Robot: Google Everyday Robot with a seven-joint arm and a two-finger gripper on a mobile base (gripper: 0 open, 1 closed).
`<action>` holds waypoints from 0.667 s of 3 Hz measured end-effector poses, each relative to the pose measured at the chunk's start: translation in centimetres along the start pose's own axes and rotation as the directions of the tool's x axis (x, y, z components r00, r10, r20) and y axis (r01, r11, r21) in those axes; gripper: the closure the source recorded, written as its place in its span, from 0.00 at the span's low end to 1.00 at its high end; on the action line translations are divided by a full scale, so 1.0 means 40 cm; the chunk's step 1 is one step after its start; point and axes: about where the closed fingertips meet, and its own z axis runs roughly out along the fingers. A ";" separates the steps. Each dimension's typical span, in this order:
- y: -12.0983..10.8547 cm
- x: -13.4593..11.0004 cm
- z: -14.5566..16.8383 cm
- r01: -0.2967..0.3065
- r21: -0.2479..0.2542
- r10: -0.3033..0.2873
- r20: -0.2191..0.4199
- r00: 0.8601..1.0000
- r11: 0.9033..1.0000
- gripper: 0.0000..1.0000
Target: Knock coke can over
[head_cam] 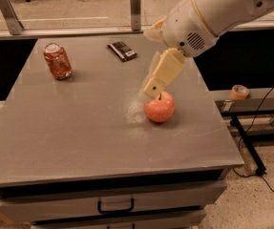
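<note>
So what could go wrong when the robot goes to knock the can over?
The gripper hangs right above the apple, so it might bump it and send it rolling. The coke can stands upright near a far corner of the table, so a hard push could roll it off.

Matt plastic gripper [152, 87] — over glossy apple [159, 109]

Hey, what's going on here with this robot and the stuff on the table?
A robot arm reaches over the grey table, and its hand hovers close over the apple on the right side. The coke can stands upright at the back left, not yet knocked over and well apart from the hand. A dark packet lies flat near the back edge.
</note>
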 end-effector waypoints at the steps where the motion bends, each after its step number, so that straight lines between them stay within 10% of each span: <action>1: -0.040 -0.024 0.027 -0.031 0.040 0.028 0.080 0.996 0.999 0.00; 2: -0.147 -0.091 0.094 -0.107 0.097 0.083 0.222 0.971 0.989 0.00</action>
